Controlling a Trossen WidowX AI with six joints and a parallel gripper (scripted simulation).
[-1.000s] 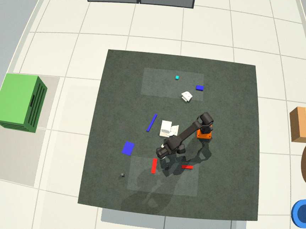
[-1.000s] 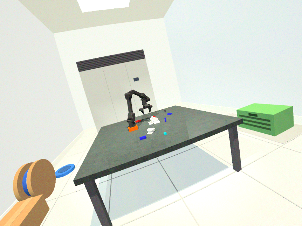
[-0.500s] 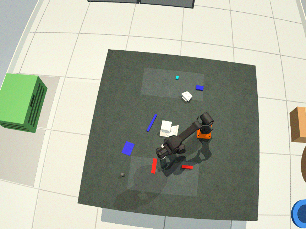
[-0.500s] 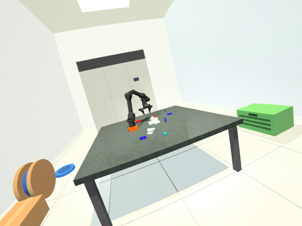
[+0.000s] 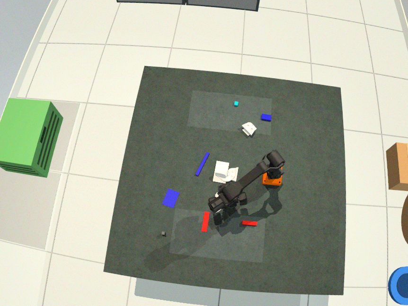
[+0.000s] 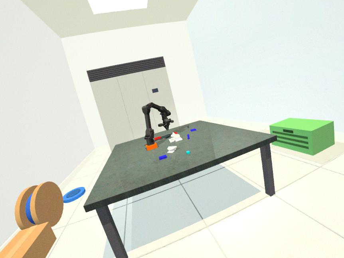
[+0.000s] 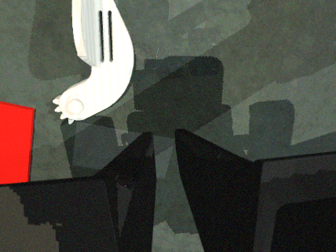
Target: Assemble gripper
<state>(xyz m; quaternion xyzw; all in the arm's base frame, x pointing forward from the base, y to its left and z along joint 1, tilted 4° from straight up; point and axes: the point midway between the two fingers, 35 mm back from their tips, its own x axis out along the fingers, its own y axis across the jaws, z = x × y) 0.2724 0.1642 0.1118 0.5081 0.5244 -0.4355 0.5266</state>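
My gripper (image 5: 230,209) (image 6: 167,129) (image 7: 164,140) hangs above the table, its fingers nearly together with a narrow gap and nothing between them. One white jaw (image 7: 111,80) (image 5: 216,195) lies ahead and to the left of the fingertips in the wrist view, teeth facing left; the arm mostly hides it in the top view. At mid-table stands the white gripper base (image 5: 221,168), with a curved white piece (image 5: 233,174), seemingly the other jaw, against its right side. A separate white part (image 5: 249,128) (image 6: 172,148), seemingly the housing plate, lies farther back. Pins and meshing cannot be made out.
A red bar (image 5: 205,221) (image 7: 15,144) lies left of the gripper, and another red bar (image 5: 249,223) to its right. A blue square (image 5: 170,197), a long blue bar (image 5: 202,164), a blue block (image 5: 266,117), a cyan cube (image 5: 235,103) and a small grey cube (image 5: 163,233) lie around.
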